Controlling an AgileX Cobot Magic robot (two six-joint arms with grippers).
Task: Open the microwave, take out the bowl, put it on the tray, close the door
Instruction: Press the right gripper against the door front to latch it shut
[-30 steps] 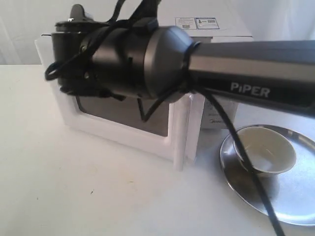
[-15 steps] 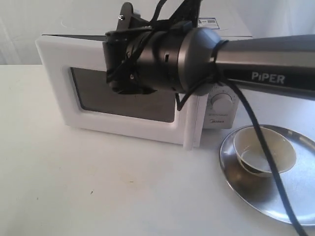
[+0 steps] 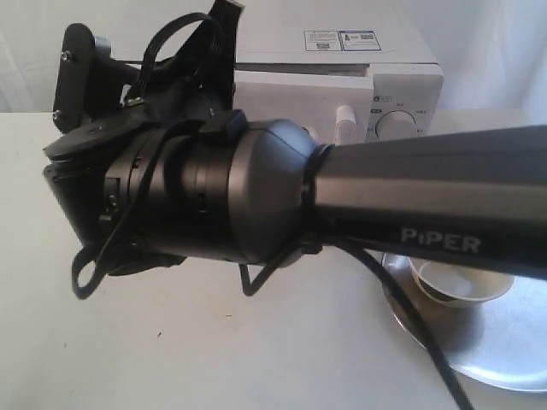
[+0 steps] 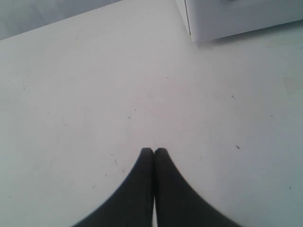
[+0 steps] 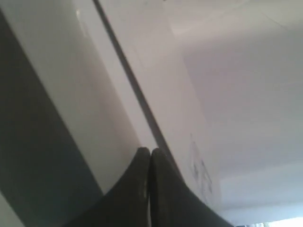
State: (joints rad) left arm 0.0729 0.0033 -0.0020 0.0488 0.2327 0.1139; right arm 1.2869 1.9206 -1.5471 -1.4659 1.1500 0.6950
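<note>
Left end effector (image 4: pixel 154 152) hangs over bare table (image 4: pixel 94 85), fingers pressed together on nothing, with only a corner of the microwave (image 4: pixel 236 19) in its camera, well apart from it. From where I stand the right arm (image 3: pixel 427 205) reaches across the middle and hides most of the microwave's front, so I go by its wrist camera. That shows the right end effector (image 5: pixel 149 151) with fingers together too, gripping nothing. Its tips are at or just off the white frame of the door (image 5: pixel 80 80), close to the thin dark seam (image 5: pixel 126 71) where door meets body, and the dark window (image 5: pixel 28 142) lies on the other side of the frame. Whether the tips touch I cannot tell. The door looks shut or very nearly so. My guess is that what is left is a last push straight ahead of those tips, into the door and toward the body, and the right arm is plainly the nearer one for it. Past the arm the handle (image 3: pixel 344 128) stands upright beside a dial (image 3: pixel 397 125). Furthest right, the bowl (image 3: pixel 466 286) sits upright in the tray (image 3: pixel 504 359) on the table, so that part seems done.
</note>
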